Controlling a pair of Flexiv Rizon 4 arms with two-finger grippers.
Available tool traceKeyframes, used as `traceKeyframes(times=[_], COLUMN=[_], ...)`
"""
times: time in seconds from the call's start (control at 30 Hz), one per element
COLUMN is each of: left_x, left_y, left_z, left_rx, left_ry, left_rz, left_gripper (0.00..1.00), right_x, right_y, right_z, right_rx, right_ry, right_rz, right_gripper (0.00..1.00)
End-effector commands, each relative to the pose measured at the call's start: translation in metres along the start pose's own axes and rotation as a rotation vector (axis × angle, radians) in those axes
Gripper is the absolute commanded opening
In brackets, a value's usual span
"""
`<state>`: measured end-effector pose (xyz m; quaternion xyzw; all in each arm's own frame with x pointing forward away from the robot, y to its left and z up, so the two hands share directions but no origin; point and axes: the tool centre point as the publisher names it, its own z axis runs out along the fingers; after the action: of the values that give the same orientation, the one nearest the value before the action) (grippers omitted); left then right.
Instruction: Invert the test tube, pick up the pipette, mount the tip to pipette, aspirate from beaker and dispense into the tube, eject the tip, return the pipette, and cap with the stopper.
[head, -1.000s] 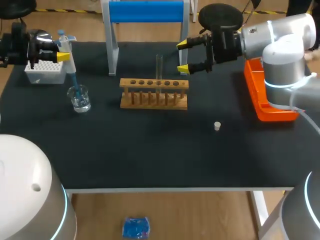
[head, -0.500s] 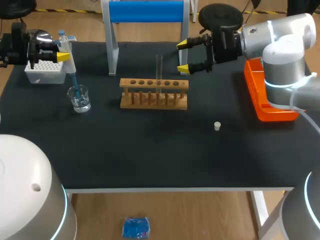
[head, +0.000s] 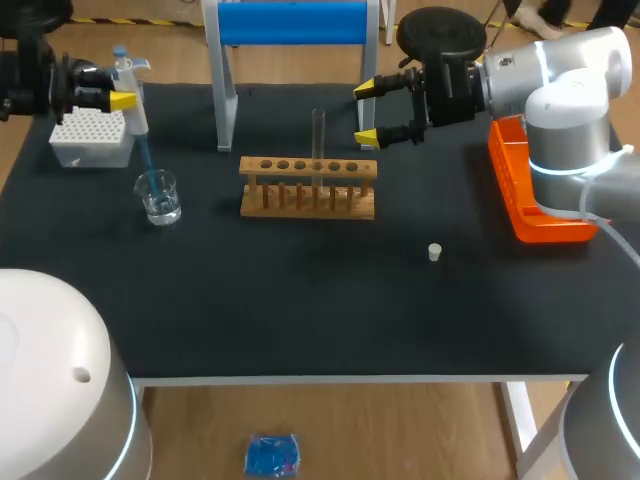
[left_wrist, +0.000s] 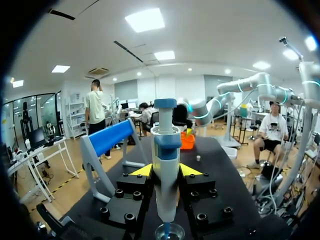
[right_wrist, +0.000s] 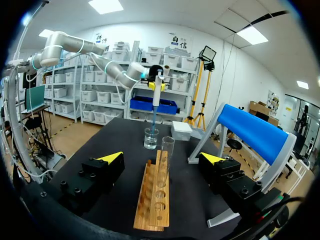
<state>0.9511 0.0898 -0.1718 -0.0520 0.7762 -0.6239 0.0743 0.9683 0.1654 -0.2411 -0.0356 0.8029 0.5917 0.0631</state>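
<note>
Pipette (left_wrist: 166, 165), light rigid plastic we judge, is pinched at its barrel between our left jaws, tip (head: 147, 165) in the fragile glass beaker (head: 160, 197) beneath them; right jaws spread, empty.

head: hi/behind, looks dn | wrists: fwd, close | shared: beaker (head: 159, 196)

You have bright, even light from above: the rectangular ceiling light panels (left_wrist: 145, 20) burn out to plain white in the left wrist view, and others do the same in the right wrist view. The matte black surface (head: 300, 300) soaks up the light with no glare, and shadows on it are soft and hard to make out. The small clear glass beaker (head: 160, 197) catches a few glints. The white rounded arm shell (head: 50, 380) in the head view's near corner reads very bright. In both wrist views straight lines bow toward the dark rim.
</note>
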Motion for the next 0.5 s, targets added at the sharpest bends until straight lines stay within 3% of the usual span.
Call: traceKeyframes(times=[0.03, 0.5], left_x=[0.007, 0.014], left_y=[-0.019, -0.056], left_z=[-0.001, -0.001], left_rx=[-0.02, -0.038], left_ry=[-0.026, -0.064], left_rz=[0.002, 0.017], left_gripper=[0.0, 0.0], right_x=[-0.001, -0.001], right_y=[-0.001, -0.001], right_z=[0.001, 0.001], right_rx=[0.0, 0.0], right_ry=[0.0, 0.0], right_rz=[0.0, 0.0], right_gripper=[1.0, 1.0])
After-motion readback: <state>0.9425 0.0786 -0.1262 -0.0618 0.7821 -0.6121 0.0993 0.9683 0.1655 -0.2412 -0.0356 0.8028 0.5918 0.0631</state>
